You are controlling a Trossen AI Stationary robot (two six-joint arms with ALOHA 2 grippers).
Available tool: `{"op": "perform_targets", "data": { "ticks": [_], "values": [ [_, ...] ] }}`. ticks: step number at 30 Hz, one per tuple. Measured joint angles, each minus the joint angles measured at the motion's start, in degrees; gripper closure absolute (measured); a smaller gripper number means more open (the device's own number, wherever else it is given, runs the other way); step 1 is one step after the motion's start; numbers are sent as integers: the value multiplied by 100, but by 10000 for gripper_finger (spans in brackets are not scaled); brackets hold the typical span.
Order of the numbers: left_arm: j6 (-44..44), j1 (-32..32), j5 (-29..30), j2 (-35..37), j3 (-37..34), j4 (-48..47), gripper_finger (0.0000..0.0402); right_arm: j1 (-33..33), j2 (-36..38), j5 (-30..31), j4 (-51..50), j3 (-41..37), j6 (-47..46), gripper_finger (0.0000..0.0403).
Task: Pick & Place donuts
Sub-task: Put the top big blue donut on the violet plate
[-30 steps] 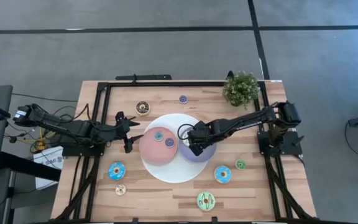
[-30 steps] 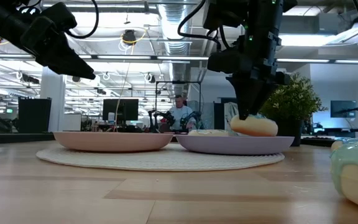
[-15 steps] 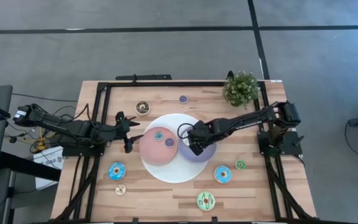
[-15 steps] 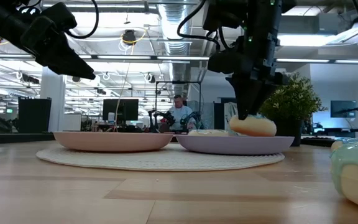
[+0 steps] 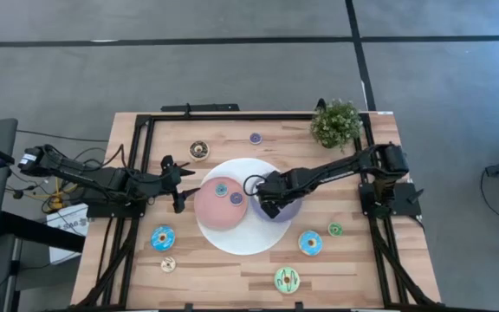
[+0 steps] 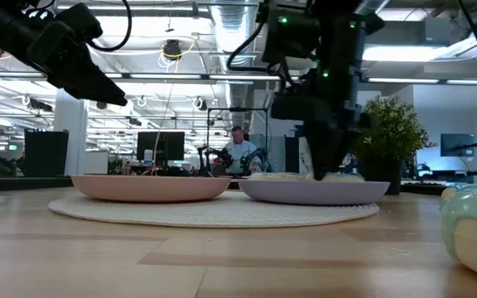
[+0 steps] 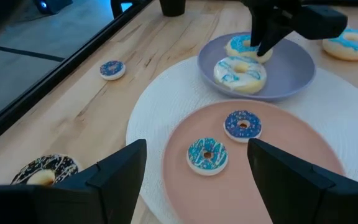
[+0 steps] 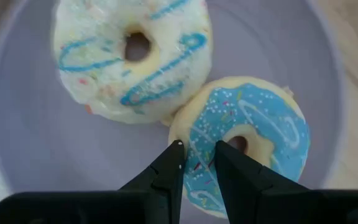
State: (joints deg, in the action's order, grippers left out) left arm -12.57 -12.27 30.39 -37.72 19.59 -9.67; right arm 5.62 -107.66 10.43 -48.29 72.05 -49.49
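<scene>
My right gripper [image 8: 197,149] is shut on a blue-iced donut [image 8: 253,137] low inside the purple plate [image 5: 290,213], right beside a white donut with blue stripes [image 8: 129,56]. In the low view only the held donut's top [image 6: 342,175] shows over the plate's rim. My left gripper [image 5: 185,187] hangs open above the table, left of the pink plate [image 5: 210,212]. Two small blue donuts [image 7: 207,154] [image 7: 242,124] lie flat in that plate. Both plates rest on a round white mat [image 5: 241,241]. My right gripper pinches the blue donut's ring [image 8: 199,138] on the side next to the white donut. One finger [image 8: 171,165] is at the outer edge and the other [image 8: 229,165] is by the hole. The fingers point steeply down. The donut touches the white donut's rim; whether it rests on the plate I cannot tell.
Loose donuts lie around the mat: brown [image 5: 198,150] and small purple [image 5: 255,138] far, blue [image 5: 162,237] and small tan [image 5: 168,264] near left, blue [image 5: 310,243], small green [image 5: 335,229] and large green [image 5: 287,279] near right. A potted plant [image 5: 336,123] stands far right.
My right gripper has gone down with the blue donut. The donut hung above the purple plate's rim before; now it sits low in the plate beside the white donut. The gripper stays shut on it.
</scene>
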Motion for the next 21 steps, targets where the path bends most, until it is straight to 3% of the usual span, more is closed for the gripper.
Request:
{"op": "perform_targets", "data": {
  "ticks": [12,21],
  "values": [
    [-10,2,-36,25,0,10,127,-4,7,7,-48,-2,142,312],
    [-10,2,-59,25,0,13,127,-4,7,7,-85,-2,150,246]
  ]
}}
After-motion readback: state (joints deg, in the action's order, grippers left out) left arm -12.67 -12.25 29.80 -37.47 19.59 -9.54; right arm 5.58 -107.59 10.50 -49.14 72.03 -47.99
